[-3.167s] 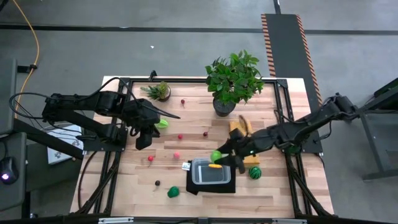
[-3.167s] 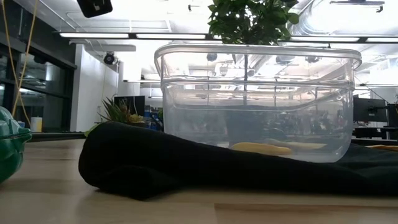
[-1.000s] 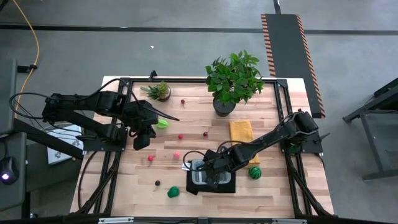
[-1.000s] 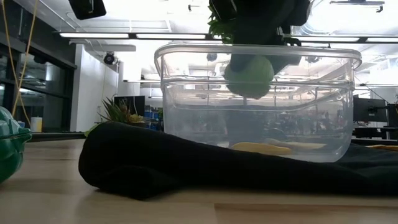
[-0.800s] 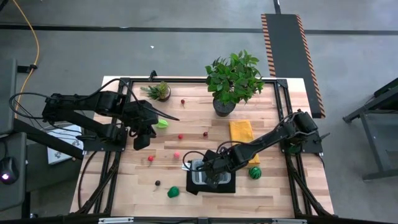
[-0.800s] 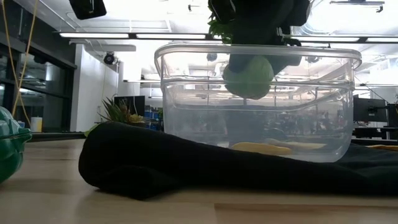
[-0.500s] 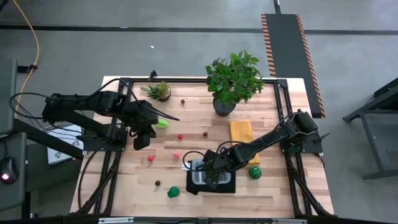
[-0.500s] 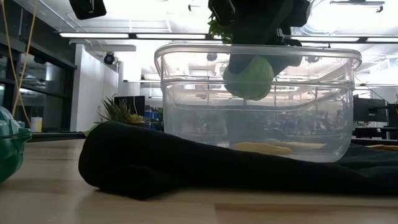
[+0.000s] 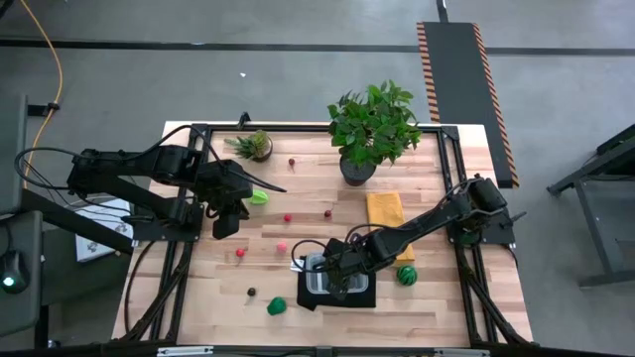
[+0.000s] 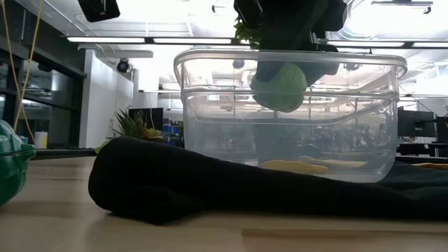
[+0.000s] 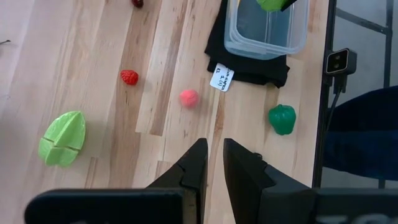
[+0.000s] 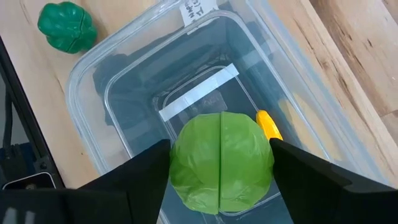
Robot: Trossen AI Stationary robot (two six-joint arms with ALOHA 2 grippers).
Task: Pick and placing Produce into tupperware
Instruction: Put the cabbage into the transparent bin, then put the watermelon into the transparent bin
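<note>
High view: right gripper (image 9: 339,279) sits over the tupperware (image 9: 334,289) at about 6 o'clock on the table (image 9: 437,297); arm hides most of the container and whatever the jaws carry. Left gripper (image 9: 226,220) parked at 9 o'clock, beside a light green piece (image 9: 259,196). Loose produce on the wood: green pepper (image 9: 277,306) at 7 o'clock of the container, dark green round piece (image 9: 406,275) at its 3 o'clock, small red and pink bits (image 9: 282,246) toward table centre, tiny dark one (image 9: 251,292). Yellow cloth (image 9: 385,209) and big potted plant (image 9: 372,124) at 12–1 o'clock, small plant (image 9: 257,145) at 11.

Low view: shows what the top view can't. Green cabbage-like ball (image 10: 279,85) hangs inside the tupperware's upper half, clear of the floor, dark fingers on both sides. Yellow piece (image 10: 294,166) lies on the container bottom. Black mat (image 10: 154,178) bunched under and in front. Pepper cut off at the 9 o'clock edge.

Left wrist view: left fingers (image 11: 194,165) nearly together, only a narrow slit, nothing between them. Container corner, white tag (image 11: 222,78), pink ball (image 11: 189,98), red berry (image 11: 129,77), pepper (image 11: 282,119), split light green piece (image 11: 63,137) all visible; green ball cut off at frame edge.

Right wrist view: right jaws spread wide, clamped on the green ball (image 12: 221,160) on both flanks, just inside the container's open mouth. Yellow piece (image 12: 269,125) peeks out beside the ball; rest hidden under it. Ceiling light's reflection on the container floor.
</note>
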